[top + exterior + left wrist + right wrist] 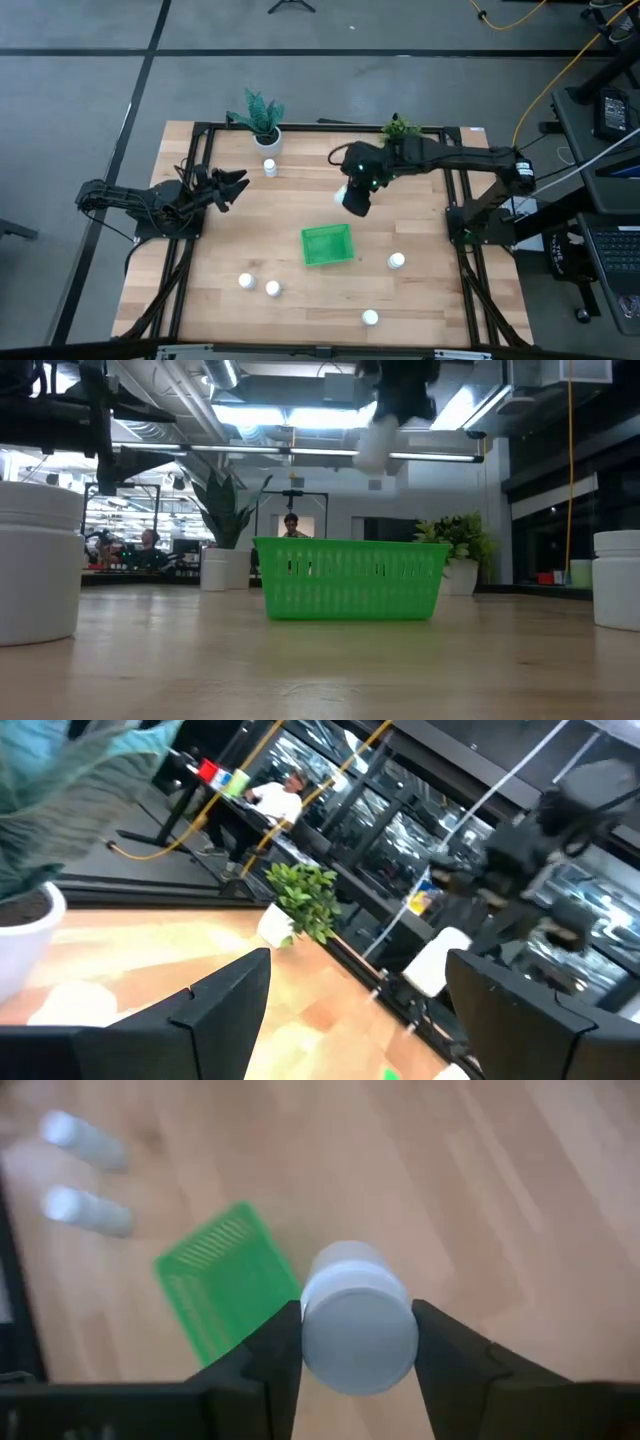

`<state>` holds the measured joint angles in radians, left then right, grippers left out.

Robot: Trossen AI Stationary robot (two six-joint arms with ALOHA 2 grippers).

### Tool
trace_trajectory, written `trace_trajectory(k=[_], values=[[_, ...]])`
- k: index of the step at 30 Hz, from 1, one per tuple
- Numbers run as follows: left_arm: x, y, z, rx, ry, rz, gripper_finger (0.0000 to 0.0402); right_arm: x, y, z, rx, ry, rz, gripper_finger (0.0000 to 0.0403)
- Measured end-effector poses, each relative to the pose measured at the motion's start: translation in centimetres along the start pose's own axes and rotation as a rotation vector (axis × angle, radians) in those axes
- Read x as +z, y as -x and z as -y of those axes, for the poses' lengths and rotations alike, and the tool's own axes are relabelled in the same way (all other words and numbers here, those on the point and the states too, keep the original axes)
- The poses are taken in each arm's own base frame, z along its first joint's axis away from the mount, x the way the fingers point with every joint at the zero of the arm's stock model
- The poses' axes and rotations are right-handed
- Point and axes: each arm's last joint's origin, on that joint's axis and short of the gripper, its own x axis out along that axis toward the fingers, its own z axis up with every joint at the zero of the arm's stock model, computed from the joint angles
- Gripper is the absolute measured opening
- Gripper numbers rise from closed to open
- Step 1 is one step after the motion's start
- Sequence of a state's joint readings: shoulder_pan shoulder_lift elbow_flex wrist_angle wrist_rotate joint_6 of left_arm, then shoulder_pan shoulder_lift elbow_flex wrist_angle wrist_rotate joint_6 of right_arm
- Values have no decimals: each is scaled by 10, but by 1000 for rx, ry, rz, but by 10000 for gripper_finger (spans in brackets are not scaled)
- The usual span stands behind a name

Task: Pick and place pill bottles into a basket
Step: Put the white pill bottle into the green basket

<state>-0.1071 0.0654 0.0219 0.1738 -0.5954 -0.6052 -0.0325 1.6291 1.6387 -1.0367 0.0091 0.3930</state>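
My right gripper [352,196] is shut on one white pill bottle [357,1330] high above the table, just beyond the far right corner of the green basket [327,244]. The basket rests flat on the table's middle, as the low view [350,578] shows. Five other bottles stand on the table: one at the far side [270,166], two at the near left [246,281] [272,288], one right of the basket [397,260], and one near the front edge [371,317]. My left gripper [228,186] is open and empty at the table's left. My right gripper pinches the bottle between its two fingers [275,1355], on opposite sides of its capped upper end [312,1342]. The fingers come from above, pointing down. The bottle hangs below them [374,442], a little tilted and lifted clear of the table.
A potted plant in a white pot [262,122] stands at the far edge left of centre. Another plant [400,128] stands at the far edge under my right arm. Dark frame rails run along the table's left and right sides. Bare wood lies between the basket and the near bottles.
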Motion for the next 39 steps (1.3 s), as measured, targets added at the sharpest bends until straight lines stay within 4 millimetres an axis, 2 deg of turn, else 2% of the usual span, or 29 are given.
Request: trace_trajectory(k=[4,7,11,16,21,29,39], values=[[-2,0,0,-18,-11,-32,295,-10,6,-30,19,-25,18,152],[-4,0,-1,-26,-25,-65,295,-19,0,-49,20,-51,1,152],[-7,0,-3,-21,-33,-95,294,-29,-25,-70,2,-51,-64,152],[-7,0,-3,-20,-6,-99,294,-40,-62,-86,-30,24,-158,152],[-9,1,-4,-9,-41,-116,294,-44,-86,-90,-36,78,-222,152],[-10,1,-5,9,-11,-125,294,-46,-101,-90,-51,140,-251,152],[-11,1,-5,-4,-11,-136,294,-35,-127,-69,-94,146,-278,152]])
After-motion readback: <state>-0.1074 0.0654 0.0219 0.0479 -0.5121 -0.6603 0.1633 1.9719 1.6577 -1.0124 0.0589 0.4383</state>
